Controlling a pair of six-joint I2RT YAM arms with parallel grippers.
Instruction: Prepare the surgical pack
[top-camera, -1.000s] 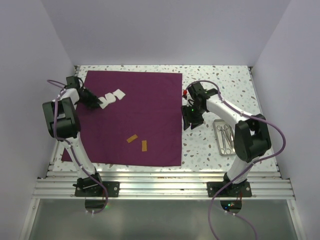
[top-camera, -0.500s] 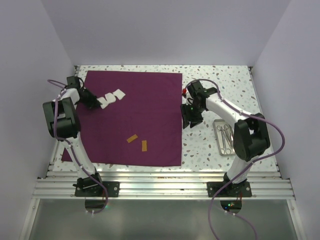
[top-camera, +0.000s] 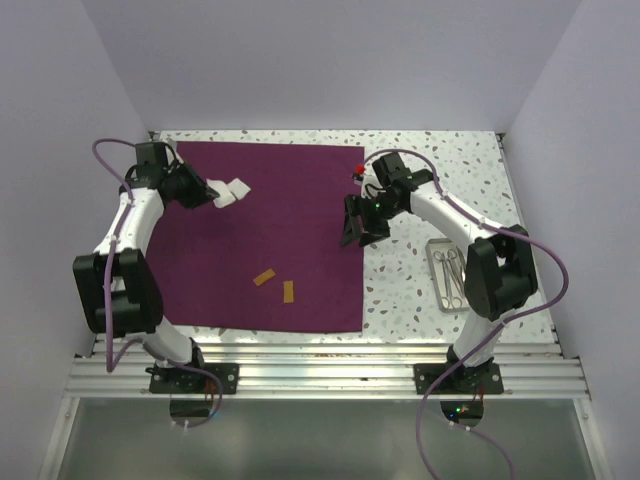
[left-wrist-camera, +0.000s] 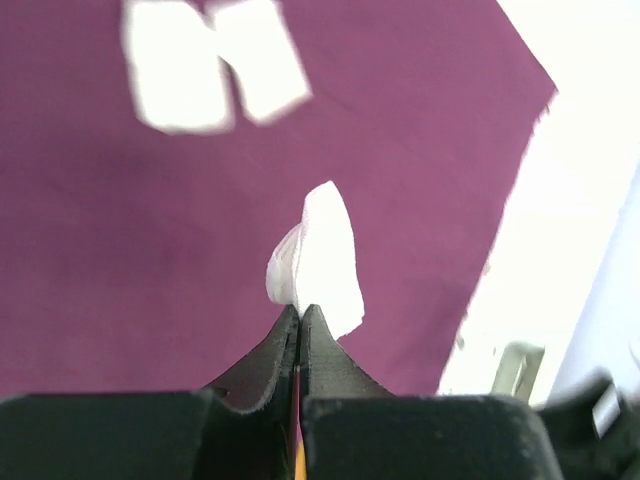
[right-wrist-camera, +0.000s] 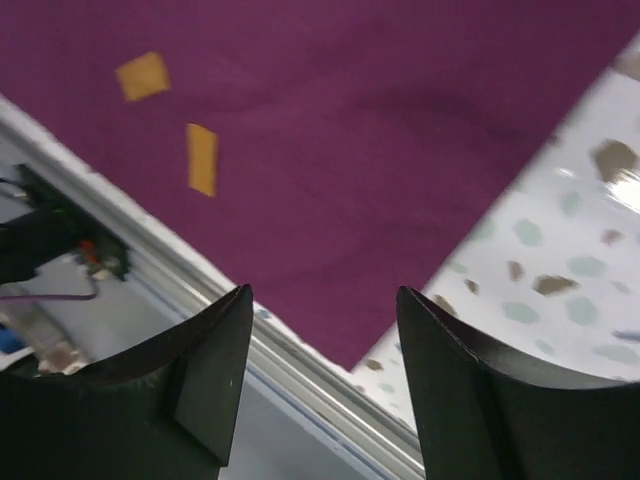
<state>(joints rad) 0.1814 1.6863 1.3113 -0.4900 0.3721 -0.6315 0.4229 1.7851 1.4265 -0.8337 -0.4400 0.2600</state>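
Inspection finds the surgical pack, a plum-purple square cloth sheet (top-camera: 300, 260), spread flat on the speckled tabletop (top-camera: 420, 160) and not yet folded. The left gripper (left-wrist-camera: 300, 312) is pinched tight on the lower edge of a small white folded pad (left-wrist-camera: 322, 255), held above the cloth's far left area. Two further white square pads (left-wrist-camera: 262, 58) lie on the sheet near it. The right gripper (right-wrist-camera: 322, 295) stands wide with nothing between its jaws, over the cloth's right edge, raised clear of the fabric. Two tan strips (right-wrist-camera: 202, 158) rest near the front of the cloth. A silver metal tray (top-camera: 433, 290) of instruments sits well apart on the right. Risks: the narrow edge grip may let the pad unfold or slip. If lowered, the right gripper may snag the hem, rumpling the sheet and scattering the loose items.
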